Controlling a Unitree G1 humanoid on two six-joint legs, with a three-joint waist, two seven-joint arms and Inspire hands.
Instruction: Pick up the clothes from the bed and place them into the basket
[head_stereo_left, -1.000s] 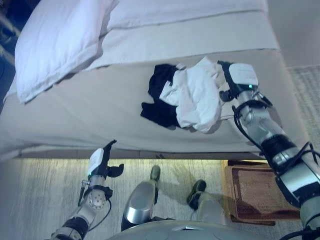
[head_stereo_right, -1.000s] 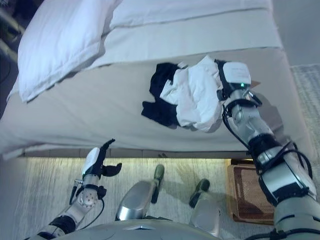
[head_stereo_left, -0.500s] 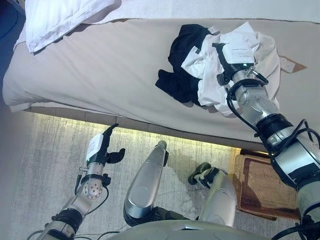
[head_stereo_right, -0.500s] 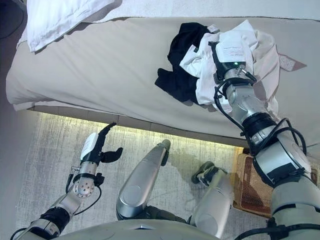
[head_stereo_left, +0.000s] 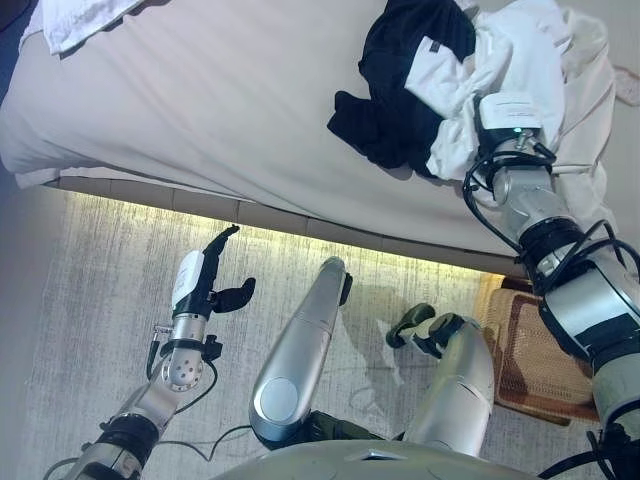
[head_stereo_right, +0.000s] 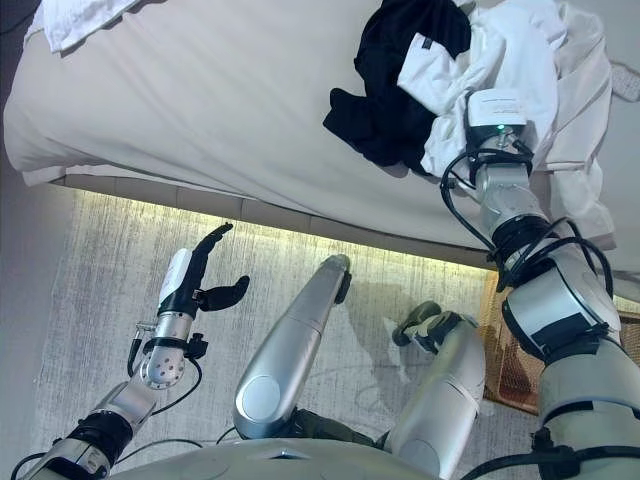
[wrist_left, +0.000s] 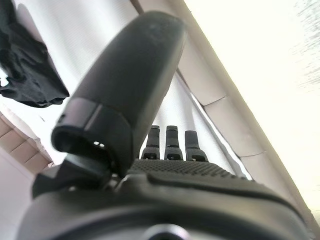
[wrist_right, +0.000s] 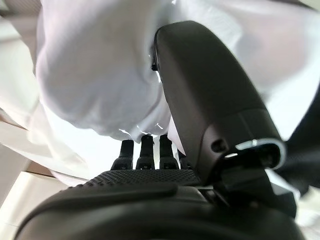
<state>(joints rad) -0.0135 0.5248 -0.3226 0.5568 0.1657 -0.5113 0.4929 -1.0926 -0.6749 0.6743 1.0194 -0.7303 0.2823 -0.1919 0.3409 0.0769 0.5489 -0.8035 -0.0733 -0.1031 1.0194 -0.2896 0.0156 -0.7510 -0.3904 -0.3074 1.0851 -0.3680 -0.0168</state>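
Right wrist view: right hand (wrist_right: 200, 115) with straight fingers pushed into crumpled white clothes (wrist_right: 95, 75) beside black ones (head_stereo_left: 400, 90).

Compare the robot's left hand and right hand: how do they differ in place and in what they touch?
The left hand hangs over the floor below the bed, touching nothing; the right hand is up on the bed, pushed into the white clothes. The left hand's fingers are straight and open; the right hand's fingertips are hidden in cloth. Both are dark.

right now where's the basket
In the left eye view the basket sits on the floor at the robot's lower right, beside the bed, partly hidden behind the right arm.
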